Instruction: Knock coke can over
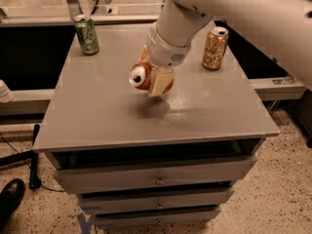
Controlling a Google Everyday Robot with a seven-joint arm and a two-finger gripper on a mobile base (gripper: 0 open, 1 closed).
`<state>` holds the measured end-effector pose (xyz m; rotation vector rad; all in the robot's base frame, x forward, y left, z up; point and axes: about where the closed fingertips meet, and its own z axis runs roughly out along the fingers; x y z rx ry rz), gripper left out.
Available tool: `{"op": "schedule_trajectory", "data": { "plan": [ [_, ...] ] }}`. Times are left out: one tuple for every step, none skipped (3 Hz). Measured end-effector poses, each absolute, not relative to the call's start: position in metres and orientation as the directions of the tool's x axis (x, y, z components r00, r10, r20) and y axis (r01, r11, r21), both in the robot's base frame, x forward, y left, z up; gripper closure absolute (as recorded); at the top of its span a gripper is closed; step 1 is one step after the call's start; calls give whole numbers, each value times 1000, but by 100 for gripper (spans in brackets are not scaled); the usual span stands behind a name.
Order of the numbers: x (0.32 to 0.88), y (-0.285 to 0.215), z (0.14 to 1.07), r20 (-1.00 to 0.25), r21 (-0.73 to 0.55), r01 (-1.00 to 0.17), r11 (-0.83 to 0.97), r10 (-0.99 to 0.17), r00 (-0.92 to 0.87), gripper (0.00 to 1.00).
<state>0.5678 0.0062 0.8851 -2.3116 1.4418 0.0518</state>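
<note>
The coke can (141,77) is red-orange with a silver top. It lies tipped on its side, top end facing left toward the camera, held a little above the grey table (97,111) near the middle. My gripper (153,77) comes down from the white arm at upper right and is opening around the can, with a cream finger (161,83) across its front.
A green can (87,35) stands upright at the table's back left corner. A gold-tan can (214,48) stands upright at the back right. The table has drawers (156,179) below its front edge. A black shoe (9,199) is on the floor at lower left.
</note>
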Motion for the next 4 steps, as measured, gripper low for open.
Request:
{"op": "schedule_trajectory", "data": {
  "plan": [
    [559,7,872,-244,-288,-870,-399,-848,470,0],
    [553,10,861,-255,-267,-874,-406,-845,471,0],
    [550,6,858,-283,-253,-884,-393,-844,456,0],
    [556,-33,875,-372,-257,-924,-284,-853,365,0]
  ]
}}
